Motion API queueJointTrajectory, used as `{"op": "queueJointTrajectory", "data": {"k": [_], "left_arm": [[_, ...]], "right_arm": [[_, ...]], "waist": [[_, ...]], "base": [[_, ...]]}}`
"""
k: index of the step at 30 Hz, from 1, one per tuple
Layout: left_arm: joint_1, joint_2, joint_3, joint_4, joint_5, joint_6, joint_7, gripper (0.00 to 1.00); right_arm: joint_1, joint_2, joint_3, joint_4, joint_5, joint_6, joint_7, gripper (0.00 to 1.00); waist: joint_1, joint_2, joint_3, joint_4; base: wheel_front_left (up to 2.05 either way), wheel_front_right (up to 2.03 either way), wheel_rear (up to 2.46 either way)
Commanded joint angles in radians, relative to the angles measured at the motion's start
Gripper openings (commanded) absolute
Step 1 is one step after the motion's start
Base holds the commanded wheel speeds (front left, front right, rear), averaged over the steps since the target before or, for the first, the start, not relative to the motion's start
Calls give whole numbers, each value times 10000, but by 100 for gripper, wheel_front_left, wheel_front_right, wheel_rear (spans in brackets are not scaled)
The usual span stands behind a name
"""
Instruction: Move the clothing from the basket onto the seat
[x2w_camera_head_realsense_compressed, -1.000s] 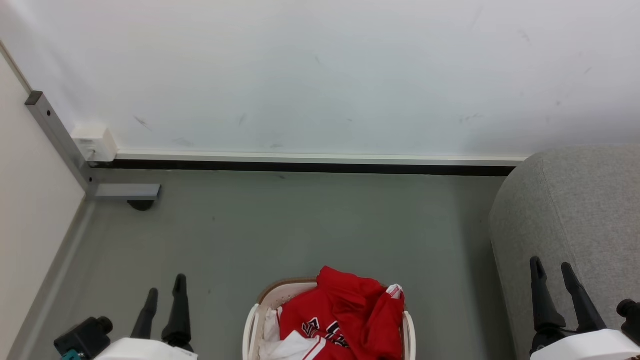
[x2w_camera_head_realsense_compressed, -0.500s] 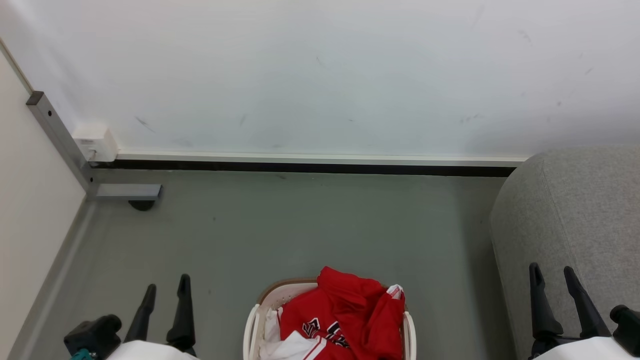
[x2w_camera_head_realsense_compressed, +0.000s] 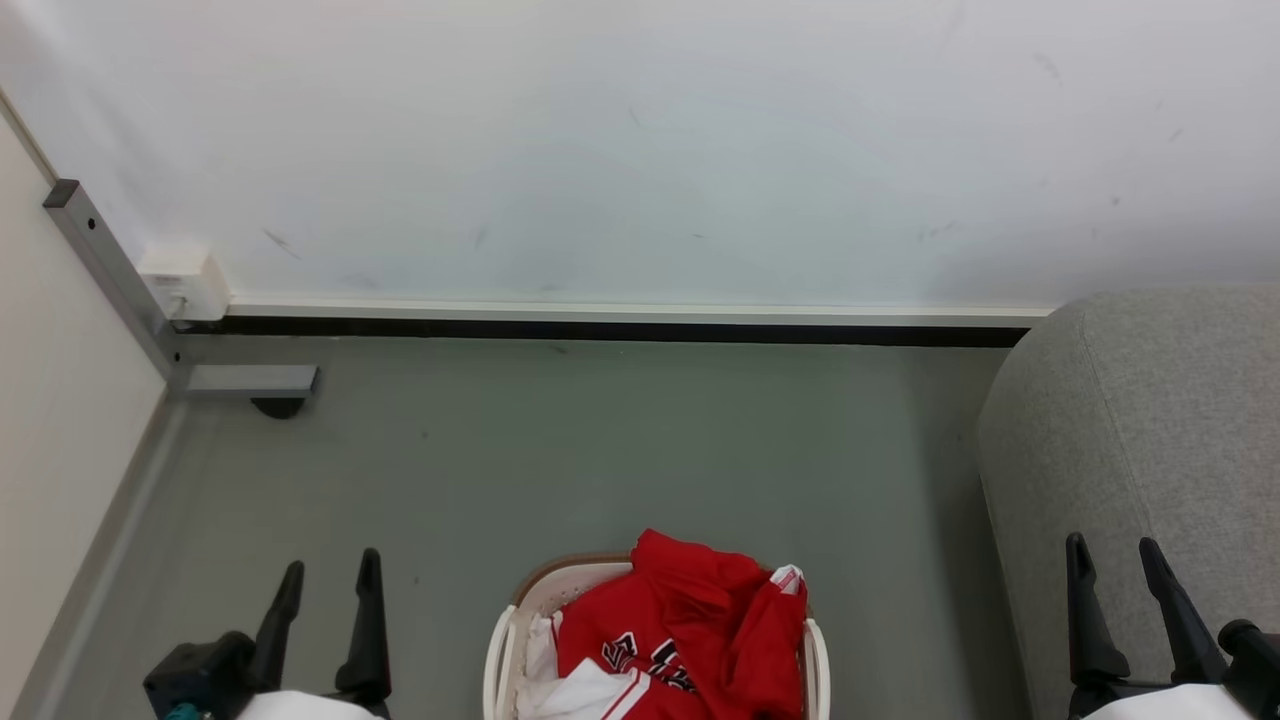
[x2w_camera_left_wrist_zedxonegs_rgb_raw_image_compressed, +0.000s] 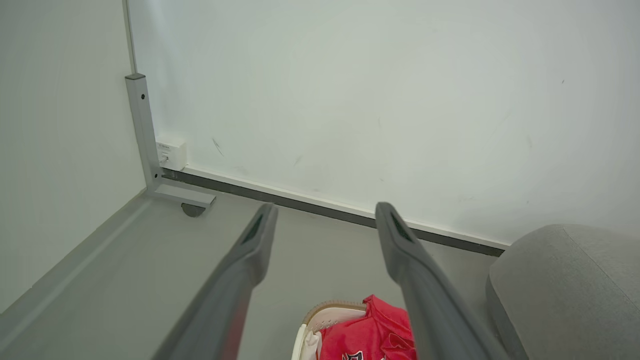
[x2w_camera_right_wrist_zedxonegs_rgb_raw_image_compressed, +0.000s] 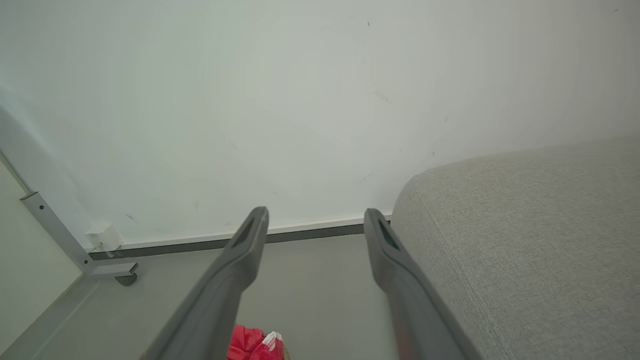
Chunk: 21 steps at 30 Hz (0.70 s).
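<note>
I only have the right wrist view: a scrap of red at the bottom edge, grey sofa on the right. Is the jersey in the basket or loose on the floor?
Observer: In the basket. The head view shows the jersey heaped in the white basket, rising above its rim.
Operator: Is the left hand near it?
Observer: No. The left hand is open, left of the basket and apart from it.
Operator: How does the sofa sit relative to the basket?
Observer: The sofa stands right of the basket, with a strip of floor between them. The right hand overlaps the sofa's edge in the head view; I cannot tell if it touches.
</note>
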Motion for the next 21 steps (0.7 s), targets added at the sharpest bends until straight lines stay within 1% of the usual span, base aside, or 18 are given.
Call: {"op": "queueJointTrajectory", "data": {"k": [1,11,21], "left_arm": [[39,137,-10,-106,311,24,-102,100],[125,155,14,-76,1143,82,-330,100],[97,122,124,18,1848,-75,-546,100]], "right_arm": [[6,-8,-23,-10,-250,-14,-76,100],[-9,16,-84,72,-1067,-16,-307,100],[-72,52,-93,87,-1767,-18,-499,100]], "waist": [[0,0,7,-8],[0,0,78,-19],[0,0,252,-6]], "base": [[0,0,0],[0,0,0],[0,0,0]]}}
